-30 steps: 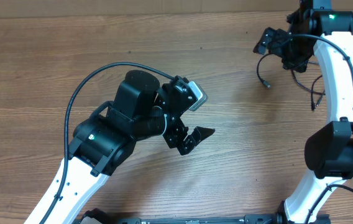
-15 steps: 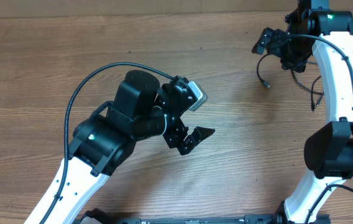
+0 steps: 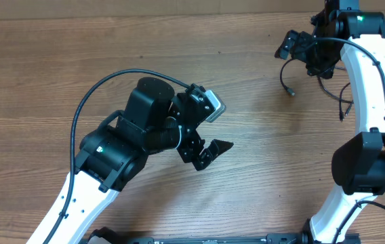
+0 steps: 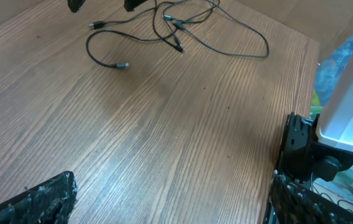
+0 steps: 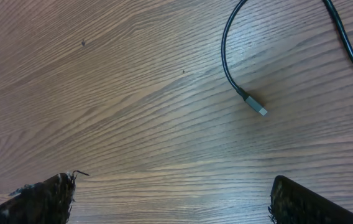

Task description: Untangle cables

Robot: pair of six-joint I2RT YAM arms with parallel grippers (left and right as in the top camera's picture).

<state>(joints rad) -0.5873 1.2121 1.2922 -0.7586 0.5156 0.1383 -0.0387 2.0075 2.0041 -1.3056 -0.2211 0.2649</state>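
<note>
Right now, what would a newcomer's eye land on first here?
A loose tangle of thin black cables lies at the table's far right, beside the right arm. The bulky black left arm fills mid-table, far from them. Both arms' fingers are wide open, empty.

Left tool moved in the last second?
No. The black two-finger left tool holds the same spot against the grain of the brown wooden table, overhead.

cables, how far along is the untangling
Done: little. One plug end lies free, but the cables cross in a bunch. In hand: nothing. The left fingers and right fingers are open and empty, the right ones above that plug end. Left: pulling the bunch apart.
</note>
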